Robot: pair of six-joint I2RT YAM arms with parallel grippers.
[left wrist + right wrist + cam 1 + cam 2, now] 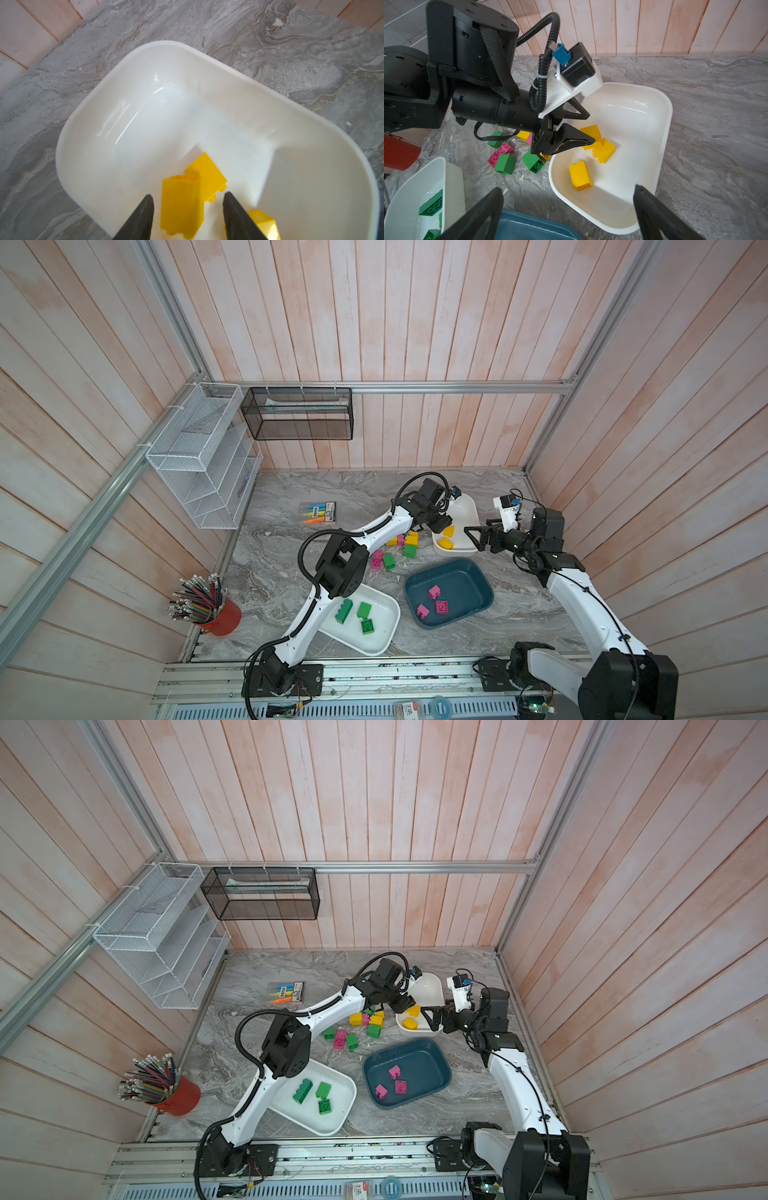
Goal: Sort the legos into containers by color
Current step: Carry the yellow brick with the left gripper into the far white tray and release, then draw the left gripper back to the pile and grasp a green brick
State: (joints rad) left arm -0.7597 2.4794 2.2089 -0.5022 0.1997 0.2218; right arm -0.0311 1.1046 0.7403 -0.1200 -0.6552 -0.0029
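Observation:
My left gripper [188,194] hangs over the far white container [465,510], reaching in from the left. Its jaws stand open, and a yellow lego [181,205] sits loose between them with a gap on each side. Two more yellow legos [605,150] [580,176] lie in this container. My right gripper [568,187] hovers wide open and empty at the container's near right edge [473,537]. Loose green, yellow and pink legos [409,551] lie on the table left of it. The teal container [457,572] holds three pink legos [434,592]. The near white container [382,630] holds three green ones [364,609].
A red pencil cup [220,616] stands at the table's front left corner. A highlighter pack [318,513] lies at the back left. White [199,456] and black [297,413] wire baskets hang on the walls. The left arm's elbow [340,568] overhangs the near white container.

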